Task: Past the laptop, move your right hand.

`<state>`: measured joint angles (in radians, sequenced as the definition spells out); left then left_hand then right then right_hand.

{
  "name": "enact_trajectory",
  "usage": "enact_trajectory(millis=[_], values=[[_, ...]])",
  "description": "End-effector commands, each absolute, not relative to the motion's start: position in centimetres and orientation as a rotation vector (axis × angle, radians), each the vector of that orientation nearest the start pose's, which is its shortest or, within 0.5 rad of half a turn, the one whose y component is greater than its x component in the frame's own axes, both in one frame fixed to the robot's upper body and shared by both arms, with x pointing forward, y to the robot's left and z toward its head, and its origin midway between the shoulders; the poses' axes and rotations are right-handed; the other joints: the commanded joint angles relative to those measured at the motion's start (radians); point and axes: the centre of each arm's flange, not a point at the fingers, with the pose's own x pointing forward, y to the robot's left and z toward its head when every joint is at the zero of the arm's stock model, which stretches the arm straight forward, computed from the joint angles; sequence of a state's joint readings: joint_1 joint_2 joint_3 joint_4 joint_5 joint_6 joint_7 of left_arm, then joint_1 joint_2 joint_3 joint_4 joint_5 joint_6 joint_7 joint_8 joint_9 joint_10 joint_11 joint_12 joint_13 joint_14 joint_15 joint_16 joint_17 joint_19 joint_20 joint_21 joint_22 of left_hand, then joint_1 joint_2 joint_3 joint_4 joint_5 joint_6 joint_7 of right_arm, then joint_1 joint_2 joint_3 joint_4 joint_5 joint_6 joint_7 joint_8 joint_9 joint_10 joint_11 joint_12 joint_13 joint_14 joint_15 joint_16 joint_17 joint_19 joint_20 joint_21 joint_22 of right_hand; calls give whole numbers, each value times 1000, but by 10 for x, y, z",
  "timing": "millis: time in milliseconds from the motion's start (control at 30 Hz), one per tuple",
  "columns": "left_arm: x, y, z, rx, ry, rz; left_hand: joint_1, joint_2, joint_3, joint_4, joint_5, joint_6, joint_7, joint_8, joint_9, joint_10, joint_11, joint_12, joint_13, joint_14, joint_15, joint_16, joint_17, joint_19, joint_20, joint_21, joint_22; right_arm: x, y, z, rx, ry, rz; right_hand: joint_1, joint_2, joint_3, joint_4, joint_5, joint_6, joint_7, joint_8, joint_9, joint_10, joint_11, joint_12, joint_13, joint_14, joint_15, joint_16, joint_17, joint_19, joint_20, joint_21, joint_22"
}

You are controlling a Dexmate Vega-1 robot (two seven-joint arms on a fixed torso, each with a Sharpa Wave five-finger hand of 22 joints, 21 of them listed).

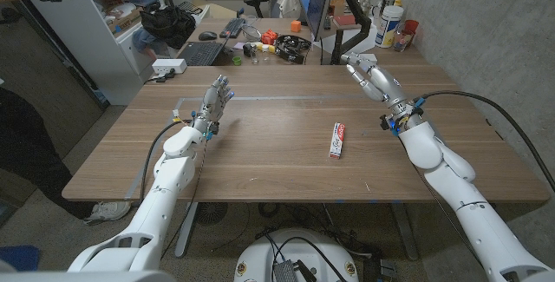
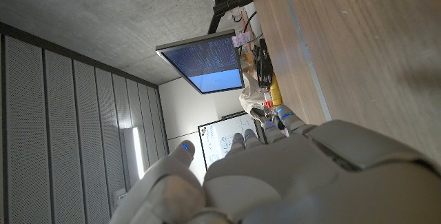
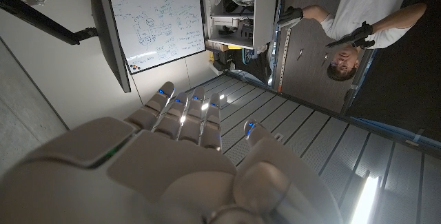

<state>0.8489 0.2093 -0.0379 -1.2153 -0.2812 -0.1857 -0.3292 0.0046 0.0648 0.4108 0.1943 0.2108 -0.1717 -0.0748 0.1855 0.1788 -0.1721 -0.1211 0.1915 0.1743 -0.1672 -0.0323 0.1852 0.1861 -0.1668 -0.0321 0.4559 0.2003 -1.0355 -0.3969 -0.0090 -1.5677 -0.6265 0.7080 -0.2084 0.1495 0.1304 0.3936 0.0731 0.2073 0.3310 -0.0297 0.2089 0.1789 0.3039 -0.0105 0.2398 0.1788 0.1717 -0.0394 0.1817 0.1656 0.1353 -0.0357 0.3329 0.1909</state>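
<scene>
- The right hand (image 1: 366, 71) is raised over the far right part of the table (image 1: 286, 156), fingers stretched out and close together, holding nothing.
- The left hand (image 1: 218, 101) stands near the table's left side, fingers extended and slightly apart, also holding nothing.
- An open black laptop is plain to see on the cluttered desk behind the table, on the left.
- A toothpaste box (image 1: 337, 139) lies flat on the table, between the arms and nearer the right one.
- Risk: reaching farther back, the right hand could strike the monitor or its black stand (image 1: 347, 9), which lie just beyond its fingertips.
- Bottles (image 1: 389, 26) stand close by to the right; a sideways sweep might knock them over.
- A person (image 3: 358, 17) stands in the room, well clear of the hand, I judge.
</scene>
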Motion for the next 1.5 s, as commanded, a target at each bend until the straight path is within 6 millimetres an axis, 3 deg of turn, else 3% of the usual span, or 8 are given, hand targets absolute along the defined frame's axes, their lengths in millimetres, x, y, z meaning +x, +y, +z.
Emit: enact_trajectory(millis=[33,1500], values=[[664,309,-32,-13,-580,-221,3,107,-5,-3,6,-61,-6,3,4,-50,-2,4,5,-103,-38,5,3,-51,-43,7,2,534,-262,15,-1000,-1214,-49,9,6,5,0,2,8,-1,-5,4,7,-2,-1,4,8,-25,-3,1,5,-65,-2,2],[663,309,-34,-7,-575,-218,3,108,-9,-3,7,-61,-7,3,4,-51,-4,3,5,-104,-38,5,3,-52,-43,10,2,540,-250,-1,-1126,-1175,8,12,6,12,-2,2,18,-1,-9,5,14,-4,-7,4,13,-26,-4,1,9,-66,-6,2]])
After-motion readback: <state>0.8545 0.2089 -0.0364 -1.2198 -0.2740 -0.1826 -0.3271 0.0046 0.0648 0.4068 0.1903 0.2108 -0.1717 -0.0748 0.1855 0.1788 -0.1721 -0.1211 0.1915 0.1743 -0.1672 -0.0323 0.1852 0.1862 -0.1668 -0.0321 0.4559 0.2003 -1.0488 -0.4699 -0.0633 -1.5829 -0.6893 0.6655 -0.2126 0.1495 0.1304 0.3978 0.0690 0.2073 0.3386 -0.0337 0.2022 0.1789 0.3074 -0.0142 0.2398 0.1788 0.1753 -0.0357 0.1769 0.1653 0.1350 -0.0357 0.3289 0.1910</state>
